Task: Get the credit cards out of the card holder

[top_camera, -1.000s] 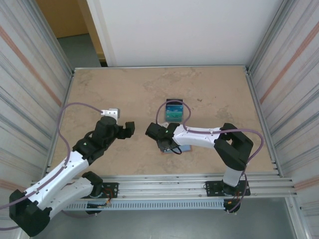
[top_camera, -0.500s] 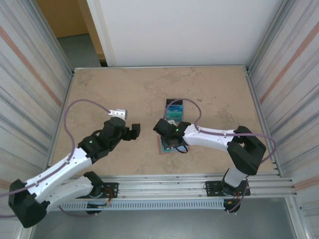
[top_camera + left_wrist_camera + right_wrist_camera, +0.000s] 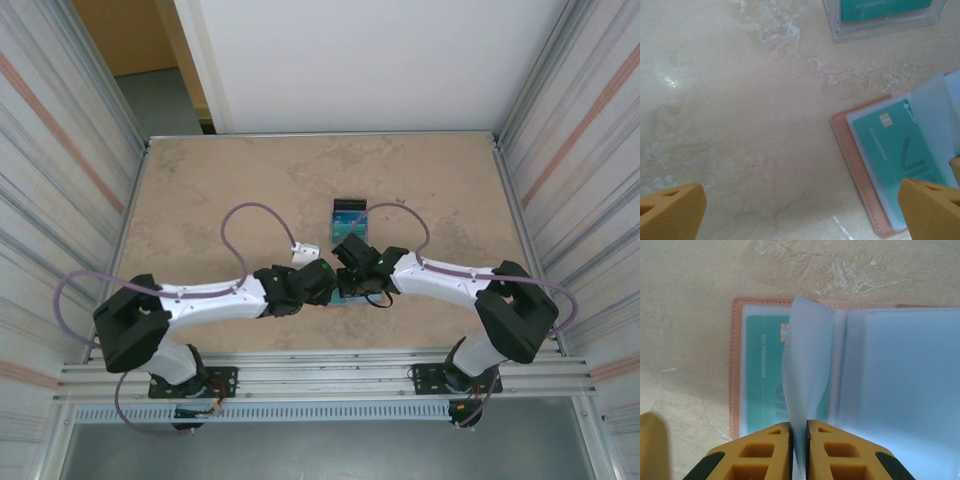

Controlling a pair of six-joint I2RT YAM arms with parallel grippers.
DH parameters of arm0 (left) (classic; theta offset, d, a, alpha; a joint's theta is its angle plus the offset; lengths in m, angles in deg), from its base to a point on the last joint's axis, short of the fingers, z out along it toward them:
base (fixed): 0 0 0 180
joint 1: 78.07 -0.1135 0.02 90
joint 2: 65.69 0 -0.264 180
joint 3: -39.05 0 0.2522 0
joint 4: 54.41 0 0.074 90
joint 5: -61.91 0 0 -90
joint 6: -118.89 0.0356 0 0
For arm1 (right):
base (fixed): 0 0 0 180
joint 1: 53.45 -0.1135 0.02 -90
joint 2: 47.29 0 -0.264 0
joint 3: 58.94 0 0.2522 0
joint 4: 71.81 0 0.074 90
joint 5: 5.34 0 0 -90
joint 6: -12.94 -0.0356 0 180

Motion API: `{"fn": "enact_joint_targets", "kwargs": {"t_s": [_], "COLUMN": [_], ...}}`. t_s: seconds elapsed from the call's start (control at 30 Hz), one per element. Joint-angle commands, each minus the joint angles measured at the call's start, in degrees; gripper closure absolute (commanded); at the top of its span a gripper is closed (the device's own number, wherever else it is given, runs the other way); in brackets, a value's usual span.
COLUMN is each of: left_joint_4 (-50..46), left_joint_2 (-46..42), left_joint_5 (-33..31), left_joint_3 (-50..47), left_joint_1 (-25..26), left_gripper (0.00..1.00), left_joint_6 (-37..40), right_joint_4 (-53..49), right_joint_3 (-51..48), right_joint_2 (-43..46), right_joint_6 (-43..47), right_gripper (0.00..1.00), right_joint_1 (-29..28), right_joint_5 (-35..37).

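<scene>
— Card holder [image 3: 735,365]?
— Lying open, flat on the surface [image 3: 690,315]. Right gripper [image 3: 799,440] clenched on its limp blue sleeve [image 3: 807,365]; left gripper [image 3: 800,215] spread wide, empty.
— Credit card [image 3: 760,385]?
— Tucked underneath. Likely stiff, light, slick; best pinched by a short edge.
</scene>
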Motion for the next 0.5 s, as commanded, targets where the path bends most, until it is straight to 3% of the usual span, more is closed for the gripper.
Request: {"fn": "enact_joint_targets", "kwargs": {"t_s": [0.0,0.2,0.47], "left_joint_4": [2.7,6.9,6.4], "left_joint_2": [0.7,4.3,9.9], "left_joint_5": [-2.1,3.8,5.5], "left_joint_3": [-0.3,-2.0,-0.4], "left_joint_1": [-0.1,-2.4,-3.5], "left_gripper": [0.01,0.01,0.01], "left_joint_6": [-4.4,-5.2,-4.5], "right_joint_4": [0.8,1.7,1.0], "right_joint_3": [-1.3,-2.9,-4.1], "right_joint_2": [2.4,4.3,5.9], "right_joint_6": [-1.6,-1.6,-1.3], "right_gripper": [0.84,0.83,0.77], "right_joint_1": [0.9,2.7,5.5], "right_joint_5": [-0.8,-2.0,-2.2]}}
